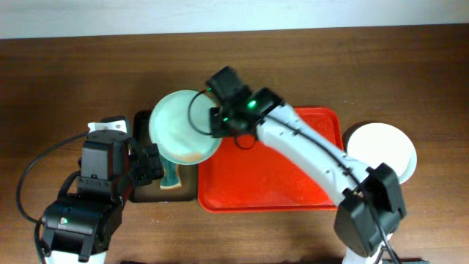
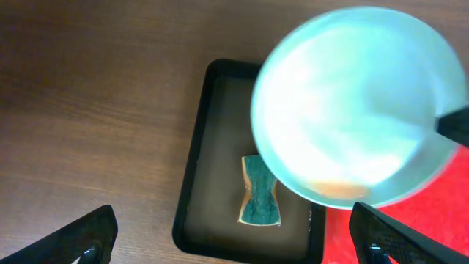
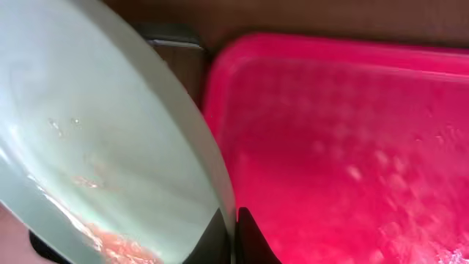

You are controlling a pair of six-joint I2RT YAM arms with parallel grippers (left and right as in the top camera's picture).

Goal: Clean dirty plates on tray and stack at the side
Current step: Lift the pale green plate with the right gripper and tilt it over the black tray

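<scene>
My right gripper (image 1: pixel 217 121) is shut on the rim of a pale green plate (image 1: pixel 178 125) and holds it tilted above the black tray and the red tray's left edge. The plate has an orange-yellow smear near its lower edge (image 3: pixel 88 183); it also fills the upper right of the left wrist view (image 2: pixel 352 110). The right fingertips (image 3: pixel 233 235) pinch the rim. The red tray (image 1: pixel 271 183) lies bare under the right arm. A white plate (image 1: pixel 381 147) sits on the table right of the red tray. My left gripper (image 2: pixel 234 235) is open and empty above the black tray's near end.
A narrow black tray (image 2: pixel 220 213) left of the red tray holds a green and yellow sponge (image 2: pixel 260 192), also in the overhead view (image 1: pixel 170 178). The left arm's base (image 1: pixel 80 213) is at front left. A black cable loops over the table at left.
</scene>
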